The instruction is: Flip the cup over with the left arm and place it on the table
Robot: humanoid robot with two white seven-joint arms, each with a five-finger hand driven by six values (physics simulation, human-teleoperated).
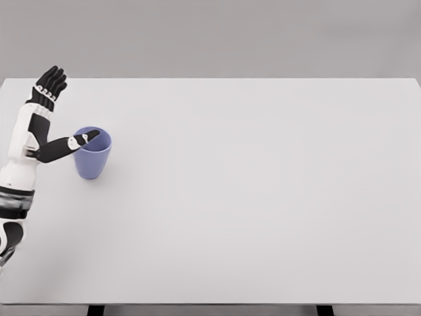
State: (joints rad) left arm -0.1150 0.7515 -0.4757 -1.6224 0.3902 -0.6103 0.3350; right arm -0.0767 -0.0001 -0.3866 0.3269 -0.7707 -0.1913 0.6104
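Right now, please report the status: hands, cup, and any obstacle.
Left hand open, thumb over cup rim, no grasp. Right hand not in view. Cup upright on table, mouth up. No obstacle seen.

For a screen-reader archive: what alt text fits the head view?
A blue cup stands upright, mouth up, near the left side of a white table. The left hand is open beside it, its thumb reaching over the rim.

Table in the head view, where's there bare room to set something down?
Everything right of the blue cup is bare table, through to the far, near and right edges. The only crowded spot is the left edge, where the left hand reaches beside the cup.
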